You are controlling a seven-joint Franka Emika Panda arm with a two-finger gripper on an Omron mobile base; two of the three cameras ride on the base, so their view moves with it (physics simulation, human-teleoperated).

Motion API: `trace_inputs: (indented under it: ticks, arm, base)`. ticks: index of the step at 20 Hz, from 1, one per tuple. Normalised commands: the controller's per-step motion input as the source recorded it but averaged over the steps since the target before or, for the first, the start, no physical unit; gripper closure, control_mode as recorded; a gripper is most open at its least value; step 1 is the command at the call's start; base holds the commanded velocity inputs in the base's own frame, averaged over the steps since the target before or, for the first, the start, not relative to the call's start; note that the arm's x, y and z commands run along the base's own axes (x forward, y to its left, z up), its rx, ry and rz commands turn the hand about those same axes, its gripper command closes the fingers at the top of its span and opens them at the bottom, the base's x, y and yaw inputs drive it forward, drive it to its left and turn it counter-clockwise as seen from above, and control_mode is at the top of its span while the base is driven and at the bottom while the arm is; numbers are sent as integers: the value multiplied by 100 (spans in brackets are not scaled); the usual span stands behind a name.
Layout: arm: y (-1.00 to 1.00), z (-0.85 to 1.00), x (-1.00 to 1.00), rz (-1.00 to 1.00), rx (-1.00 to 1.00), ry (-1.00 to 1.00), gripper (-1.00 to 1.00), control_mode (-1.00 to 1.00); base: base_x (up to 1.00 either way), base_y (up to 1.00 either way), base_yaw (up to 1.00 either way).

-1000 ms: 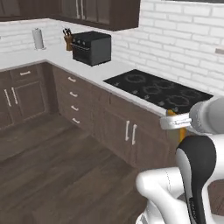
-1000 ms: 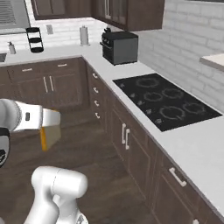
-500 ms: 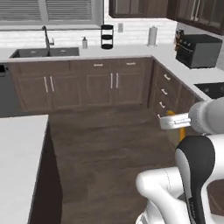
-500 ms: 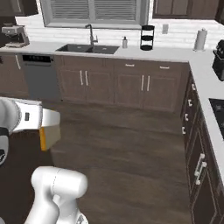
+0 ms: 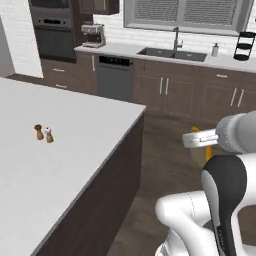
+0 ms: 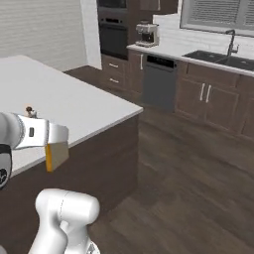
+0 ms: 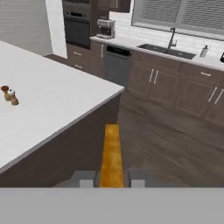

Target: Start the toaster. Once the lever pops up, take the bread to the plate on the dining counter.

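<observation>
My gripper is shut on the bread, a golden-tan slice seen edge-on between the two fingertips. In the right base view the bread hangs below the gripper, close to the near edge of the dining counter. In the left base view the gripper holds the bread over the wooden floor, to the right of the dining counter. The counter's pale slab stretches left of the slice. The toaster and the plate are out of view.
Two small brown shakers stand on the dining counter. Beyond the floor runs a dark cabinet row with a sink, a dishwasher, a coffee machine and a wall oven.
The base has turned, so the whole scene swept from the hob corner past the sink to the dining counter. The bread has stayed in the shut gripper.
</observation>
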Motion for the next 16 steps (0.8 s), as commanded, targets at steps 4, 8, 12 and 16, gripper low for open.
trace_inputs:
  ticks: [4,8,12,16]
  arm:
    - [0,0,0,0,0,0,100,100]
    - [0,0,0,0,0,0,100,100]
    - [0,0,0,0,0,0,100,100]
    - [0,0,0,0,0,0,100,100]
  base:
    - [-81,25,73]
    - [-81,30,74]
    - [-89,71,56]
    - [-55,89,32]
